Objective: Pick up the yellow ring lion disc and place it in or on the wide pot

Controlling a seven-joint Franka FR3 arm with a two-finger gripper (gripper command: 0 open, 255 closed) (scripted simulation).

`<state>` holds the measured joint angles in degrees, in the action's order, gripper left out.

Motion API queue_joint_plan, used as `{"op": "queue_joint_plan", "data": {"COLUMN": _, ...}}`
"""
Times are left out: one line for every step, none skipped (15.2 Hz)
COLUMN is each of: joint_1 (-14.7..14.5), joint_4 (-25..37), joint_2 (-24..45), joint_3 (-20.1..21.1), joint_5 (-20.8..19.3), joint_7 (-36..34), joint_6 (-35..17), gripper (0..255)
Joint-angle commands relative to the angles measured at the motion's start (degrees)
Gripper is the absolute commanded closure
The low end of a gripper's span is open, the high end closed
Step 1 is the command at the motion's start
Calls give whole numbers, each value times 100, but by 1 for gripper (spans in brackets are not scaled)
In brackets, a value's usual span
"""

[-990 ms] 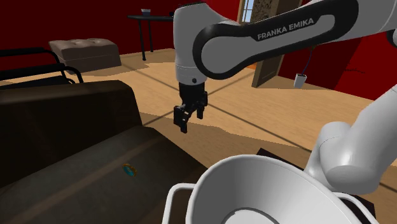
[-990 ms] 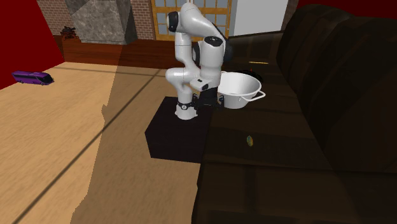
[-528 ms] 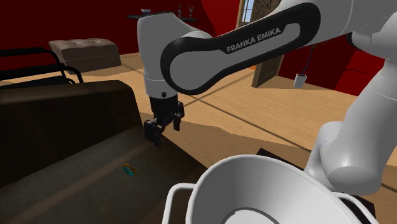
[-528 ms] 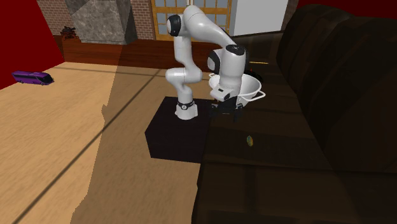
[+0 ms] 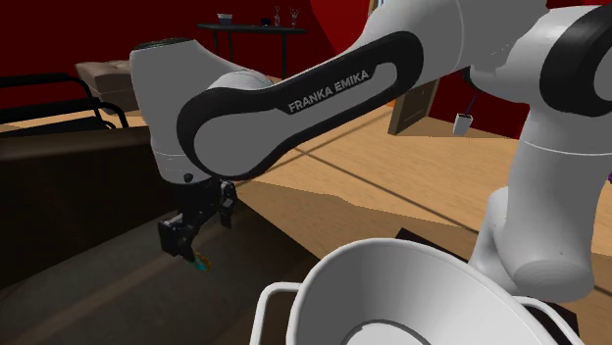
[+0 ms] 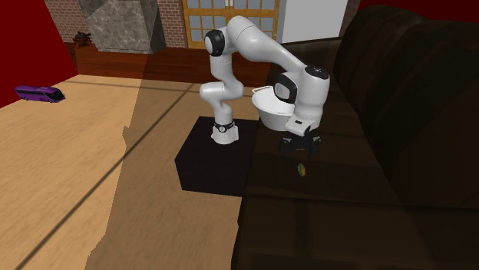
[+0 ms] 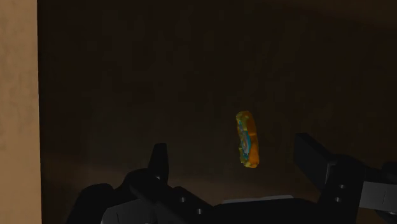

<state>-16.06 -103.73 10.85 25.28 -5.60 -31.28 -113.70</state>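
Your gripper [image 7: 232, 151] hangs fingers apart just above the yellow-orange disc [image 7: 247, 139] on the dark sofa seat [image 7: 140, 70] (disc sits nearer one finger). Centre it, drop straight, then close; the white pot [image 5: 392, 270] comes later.

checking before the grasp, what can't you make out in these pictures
Disc: edge-on and dim in the wrist view, so its face cannot be read.
Same disc, shoulder view: partly hidden behind the fingers.
Pot: cut by the shoulder view's bottom edge; the arm covers most of it in the second exterior view.
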Motion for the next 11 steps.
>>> {"op": "queue_joint_plan", "data": {"joint_1": -146, "joint_4": 355, "joint_2": 353, "joint_3": 48, "joint_5": -158, "joint_7": -136, "joint_6": 9, "gripper": 0}}
{"op": "queue_joint_plan", "data": {"joint_1": -150, "joint_4": 356, "joint_2": 353, "joint_3": 44, "joint_5": -157, "joint_7": -136, "joint_6": 9, "gripper": 0}}
{"op": "queue_joint_plan", "data": {"joint_1": -153, "joint_4": 306, "joint_2": 375, "joint_3": 39, "joint_5": -170, "joint_7": -144, "joint_6": -60, "gripper": 0}}
{"op": "queue_joint_plan", "data": {"joint_1": -155, "joint_4": 258, "joint_2": 398, "joint_3": 34, "joint_5": -183, "joint_7": -153, "joint_6": -129, "gripper": 0}}
{"op": "queue_joint_plan", "data": {"joint_1": -157, "joint_4": 211, "joint_2": 423, "joint_3": 30, "joint_5": -198, "joint_7": -163, "joint_6": -198, "gripper": 0}}
{"op": "queue_joint_plan", "data": {"joint_1": -159, "joint_4": 165, "joint_2": 448, "joint_3": 25, "joint_5": -213, "joint_7": -172, "joint_6": -266, "gripper": 0}}
{"op": "queue_joint_plan", "data": {"joint_1": -162, "joint_4": 121, "joint_2": 475, "joint_3": 20, "joint_5": -228, "joint_7": -183, "joint_6": -334, "gripper": 0}}
{"op": "queue_joint_plan", "data": {"joint_1": -165, "joint_4": 78, "joint_2": 503, "joint_3": 14, "joint_5": -245, "joint_7": -193, "joint_6": -402, "gripper": 0}}
{"op": "queue_joint_plan", "data": {"joint_1": -171, "joint_4": 13, "joint_2": 548, "joint_3": 5, "joint_5": -272, "joint_7": -211, "joint_6": -507, "gripper": 0}}
{"op": "queue_joint_plan", "data": {"joint_1": -170, "joint_4": 12, "joint_2": 547, "joint_3": 5, "joint_5": -271, "joint_7": -211, "joint_6": -508, "gripper": 0}}
{"op": "queue_joint_plan", "data": {"joint_1": -171, "joint_4": 13, "joint_2": 548, "joint_3": 5, "joint_5": -272, "joint_7": -211, "joint_6": -508, "gripper": 0}}
